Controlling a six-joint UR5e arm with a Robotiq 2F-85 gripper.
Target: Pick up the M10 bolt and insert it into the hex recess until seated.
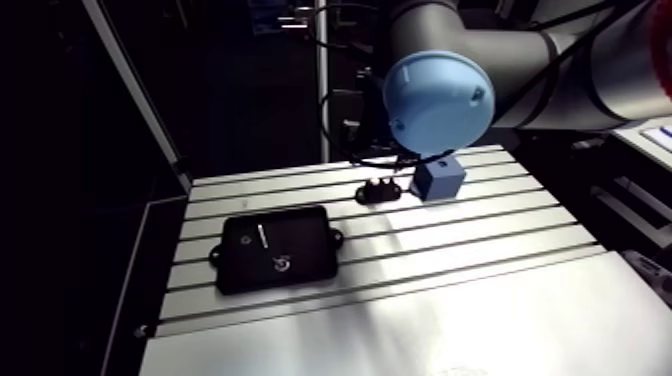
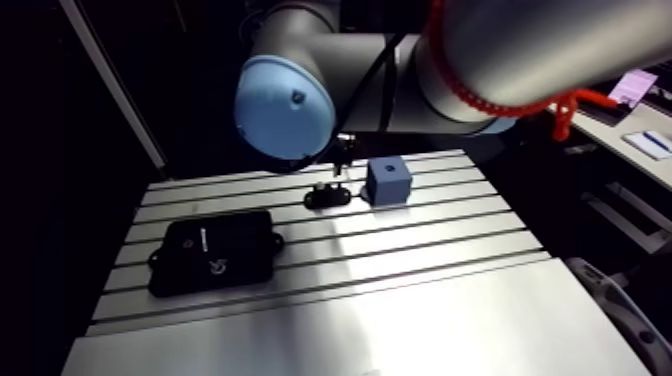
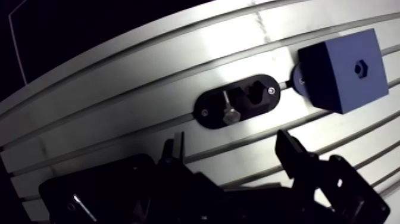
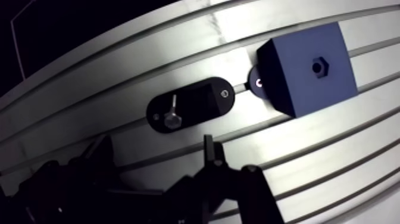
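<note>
M10 bolt [image 3: 228, 107] stands in a black oval holder [image 3: 214, 102] on the counter [image 1: 480, 290], close to the counter's far edge; it is at the end of the holder that is farther from the blue block [image 3: 342, 71], with its shank pointing down into the holder and its head up; the bolt is untouched and stands upright

My end effector hangs above the counter with its two fingers [image 3: 291, 149] spread apart and nothing gripped between them; in the wrist view the holder and bolt sit ahead of the fingers, roughly in line with the gap, and clear of both

The blue block stands just beside the holder's other end, toward the counter's far right corner in the arm view; a dark round tab at its base faces the holder, and I cannot tell whether the two touch; the hex recess [image 3: 359, 68] shows as a small dark six-sided hole near the middle of the block's upper face

A flat black box [image 1: 275, 248] with small ears on its sides lies toward the counter's left edge, well apart from the holder and nearer the front; a short pale bar [image 1: 260, 235] and a small ring-like piece [image 1: 281, 264] sit on its top
</note>
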